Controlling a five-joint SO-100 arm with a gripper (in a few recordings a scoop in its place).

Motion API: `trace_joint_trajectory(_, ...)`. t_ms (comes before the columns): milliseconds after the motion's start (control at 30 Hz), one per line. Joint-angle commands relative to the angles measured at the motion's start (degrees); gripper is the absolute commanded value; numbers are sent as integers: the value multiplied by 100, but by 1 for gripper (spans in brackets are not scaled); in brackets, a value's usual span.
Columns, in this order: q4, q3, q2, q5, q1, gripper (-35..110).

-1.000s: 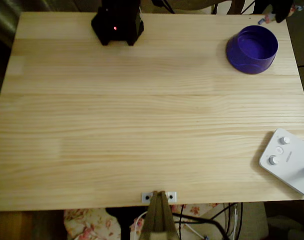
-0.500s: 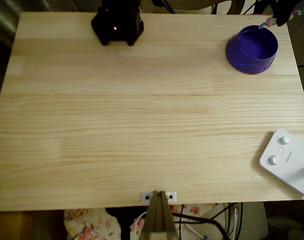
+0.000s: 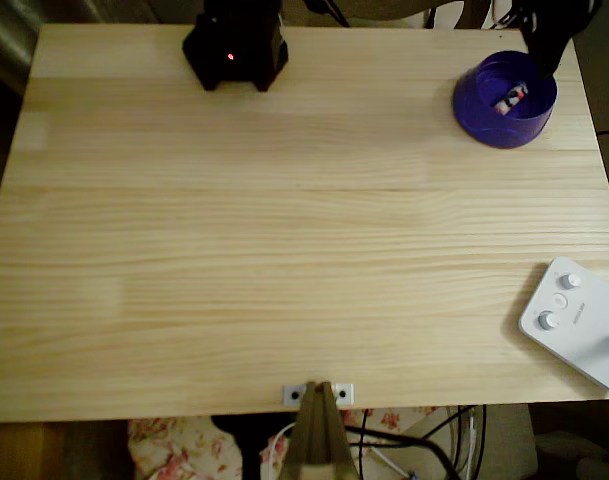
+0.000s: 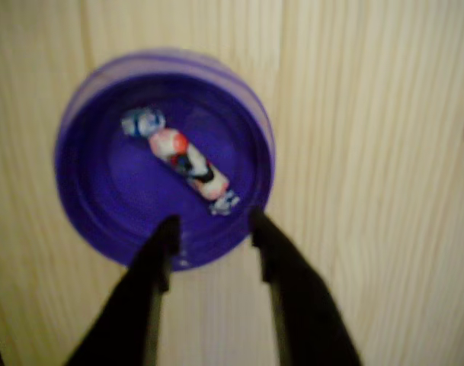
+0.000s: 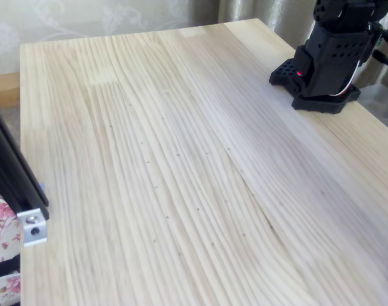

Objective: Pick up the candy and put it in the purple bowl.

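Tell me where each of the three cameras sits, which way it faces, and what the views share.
Overhead view: above the pale wooden table, looking straight down; black arm base at the far edge.
Wrist view: on the arm, looking down between open gripper fingers into the round purple plastic bowl holding the small wrapped candy.
Fixed view: raised above the table's side, looking obliquely down across at the base.
Shared: overhead and wrist views show bowl and candy.

Overhead downward, wrist close downward, fixed oblique; shared table.

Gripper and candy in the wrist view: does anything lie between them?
Nothing solid. In the wrist view the open gripper hangs above the purple bowl, and the candy lies on the bowl floor beyond the fingertips.
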State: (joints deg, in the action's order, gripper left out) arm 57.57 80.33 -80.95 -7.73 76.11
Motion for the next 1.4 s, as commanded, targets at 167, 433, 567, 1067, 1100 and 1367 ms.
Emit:
trace_joint_trajectory(167,-97,132,-1081,-62,-97,17)
trace_joint_trajectory(433,246,105,-1397,-114,-202,6)
trace_joint_trajectory(567,492,167,-1608,-97,-334,-1)
trace_joint_trajectory(1067,1380,1802,-3419,-396,-2303,-1)
trace_joint_trajectory(1100,1406,1986,-3604,-448,-2496,-1)
trace_joint_trajectory(1367,1485,3278,-4685,-448,-3858,-1)
